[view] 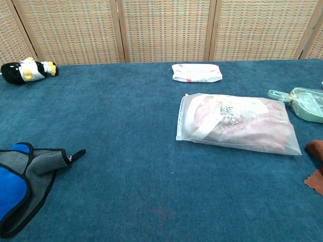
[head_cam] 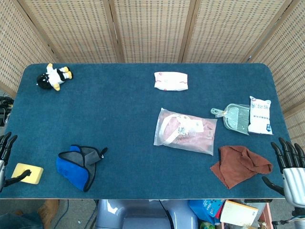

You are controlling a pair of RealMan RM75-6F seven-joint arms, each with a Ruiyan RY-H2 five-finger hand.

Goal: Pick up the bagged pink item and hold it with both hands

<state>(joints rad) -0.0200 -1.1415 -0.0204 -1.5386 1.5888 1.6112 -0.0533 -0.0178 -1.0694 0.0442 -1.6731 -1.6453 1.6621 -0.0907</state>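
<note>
Here, the bagged pink item (head_cam: pixel 186 130) lay flat on the blue table (head_cam: pixel 124 109), right of centre, a clear pouch with pink fabric and a white label inside; nothing touched it. The right hand (head_cam: pixel 289 168) hovered at the table's near right corner, fingers spread and upright, holding nothing; the bag sat well apart from it, up and to the left, with a crumpled brown cloth (head_cam: pixel 239 164) lying between the two. The left hand (head_cam: pixel 5 160) showed only partly at the opposite edge, dark fingers apart and empty, just beside a yellow sponge (head_cam: pixel 27 173); the bag was farther still from that hand, across most of the tabletop. In the chest view the pouch (view: pixel 236 122) filled the right middle of the frame, and neither hand appeared there. Beyond the bag a small white packet (head_cam: pixel 171 80) rested; to its right lay a pale green dustpan (head_cam: pixel 233 117) and a white sachet (head_cam: pixel 260 115); a blue and grey cloth (head_cam: pixel 78 165) sat near the left front, and a toy penguin (head_cam: pixel 54 77) in the far left corner.
</note>
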